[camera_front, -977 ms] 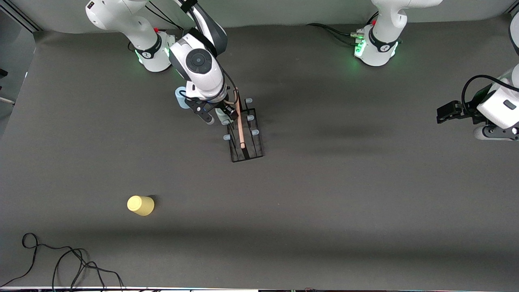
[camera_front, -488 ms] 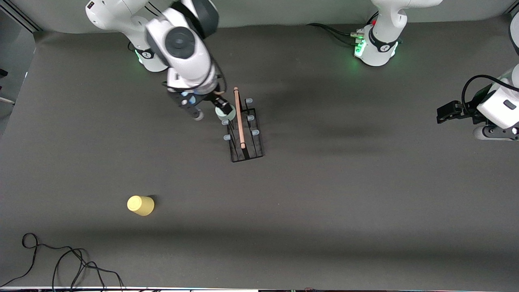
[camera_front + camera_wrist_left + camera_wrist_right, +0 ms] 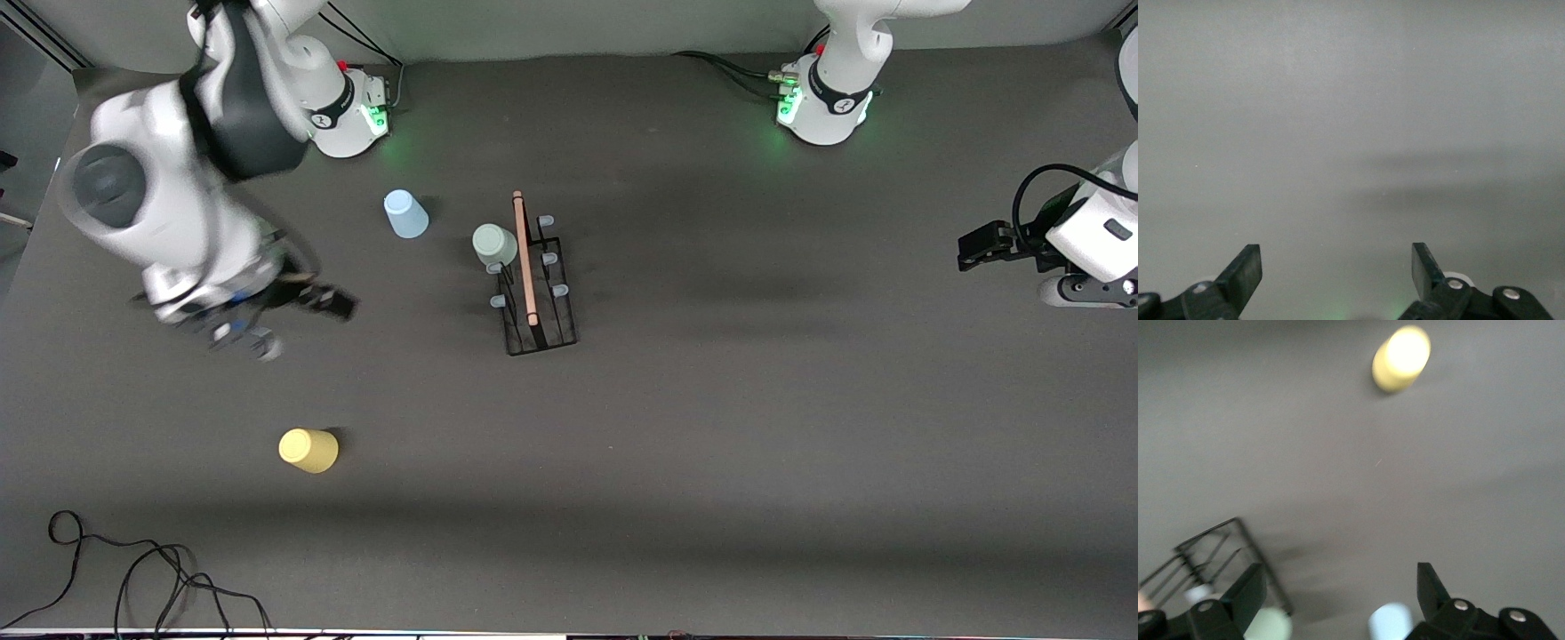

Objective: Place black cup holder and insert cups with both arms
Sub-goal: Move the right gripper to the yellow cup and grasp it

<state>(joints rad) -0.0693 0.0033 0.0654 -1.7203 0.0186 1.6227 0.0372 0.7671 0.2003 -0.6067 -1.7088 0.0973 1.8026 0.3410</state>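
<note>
Two white jointed arms over a dark grey, matte, felt-like desk (image 3: pixel 756 444).

The black cup holder (image 3: pixel 533 293) stands near the middle of the desk, toward the robots' bases. It is a thin black wire rack on a rectangular base, with a light wooden rod handle (image 3: pixel 524 258) running along its top and pale rounded tips on its pegs. A pale green cup (image 3: pixel 493 244), smooth tapered plastic, sits upside down on a peg at the right arm's side of the rack, at the end farther from the front camera.

A light blue cup (image 3: pixel 405 214) of the same tapered form stands upside down on the desk, beside the rack toward the right arm's end and apart from it. A yellow cup (image 3: pixel 308 450) stands well apart from both, nearer the front camera.

The right gripper (image 3: pixel 267 324) is motion-blurred in the front view, over bare desk between the blue and yellow cups toward the right arm's end. In the right wrist view its two black wedge-shaped fingers (image 3: pixel 1245 593) stand wide apart with nothing between them; the yellow cup (image 3: pixel 1401 359), the rack's wire corner (image 3: pixel 1225 547) and both other cups show past them.

The left gripper (image 3: pixel 978 244) waits at the left arm's end of the desk; its jaws are likewise wide and empty in the left wrist view, over plain grey surface.

A thin black cable (image 3: pixel 133 569) lies looped at the desk's front corner.
</note>
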